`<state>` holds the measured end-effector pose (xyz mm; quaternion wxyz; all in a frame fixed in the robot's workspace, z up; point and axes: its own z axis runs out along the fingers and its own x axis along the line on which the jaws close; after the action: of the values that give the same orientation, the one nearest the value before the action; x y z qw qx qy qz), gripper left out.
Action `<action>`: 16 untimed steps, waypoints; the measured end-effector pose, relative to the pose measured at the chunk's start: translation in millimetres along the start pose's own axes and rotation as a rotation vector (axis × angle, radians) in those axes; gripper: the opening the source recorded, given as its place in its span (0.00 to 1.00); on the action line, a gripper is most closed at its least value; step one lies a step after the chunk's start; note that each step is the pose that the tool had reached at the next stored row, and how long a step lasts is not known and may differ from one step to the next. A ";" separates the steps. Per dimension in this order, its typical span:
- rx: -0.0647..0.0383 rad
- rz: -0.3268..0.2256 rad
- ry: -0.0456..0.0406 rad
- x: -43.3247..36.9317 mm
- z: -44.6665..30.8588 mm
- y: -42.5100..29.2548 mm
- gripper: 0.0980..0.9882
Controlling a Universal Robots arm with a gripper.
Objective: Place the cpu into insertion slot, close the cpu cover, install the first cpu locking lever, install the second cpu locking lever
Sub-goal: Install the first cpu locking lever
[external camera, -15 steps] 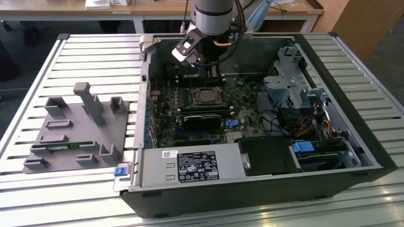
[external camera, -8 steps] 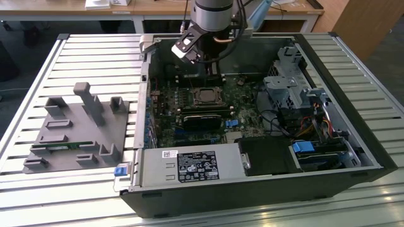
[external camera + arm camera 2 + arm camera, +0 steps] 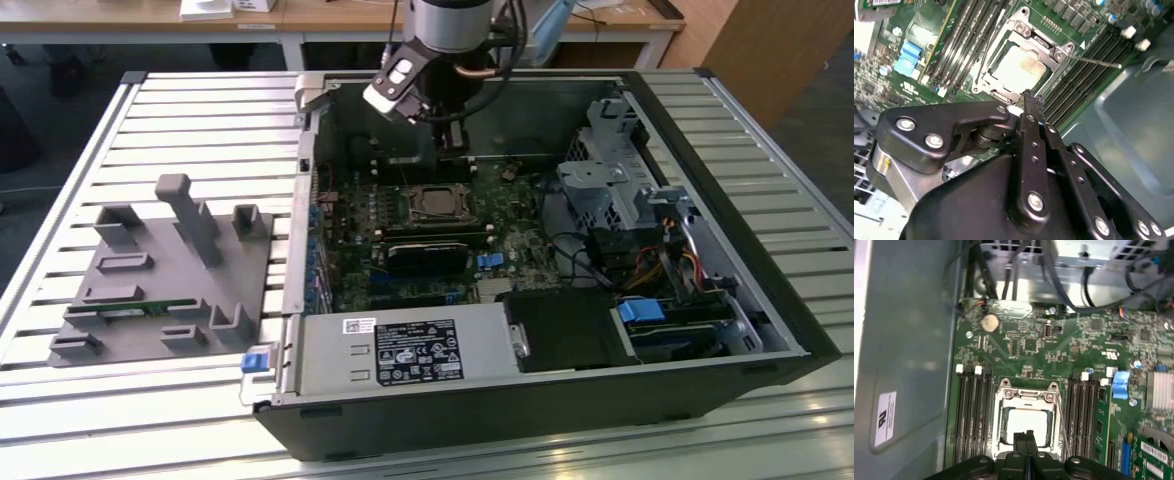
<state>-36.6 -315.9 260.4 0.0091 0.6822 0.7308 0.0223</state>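
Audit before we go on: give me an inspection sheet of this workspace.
Surface: slatted metal table carrying an open computer case.
Job's things: cpu lies within the cpu cover, which is down; one lever rod juts sideways.
Clutter: grey fixture at the exterior view's left of the case.
Grippers: gripper shut, empty, hanging over the cpu.
Cables: bundles inside the case.
Surroundings: wooden desks behind.
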 end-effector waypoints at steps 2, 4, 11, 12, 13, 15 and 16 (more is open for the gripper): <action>0.001 -0.035 0.0012 0.0 0.2 0.0 0.01; 0.001 -0.058 0.0024 0.0 0.3 0.2 0.01; 0.002 -0.136 0.0073 -0.1 0.3 0.2 0.01; 0.002 -0.146 0.0083 0.0 0.3 0.2 0.01; 0.003 -0.156 0.0090 0.0 0.4 0.2 0.01; 0.003 -0.177 0.0100 0.0 0.3 0.2 0.01; 0.003 -0.188 0.0106 0.0 0.3 0.2 0.01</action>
<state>-36.4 -315.9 260.1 0.0063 0.6105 0.7916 0.0238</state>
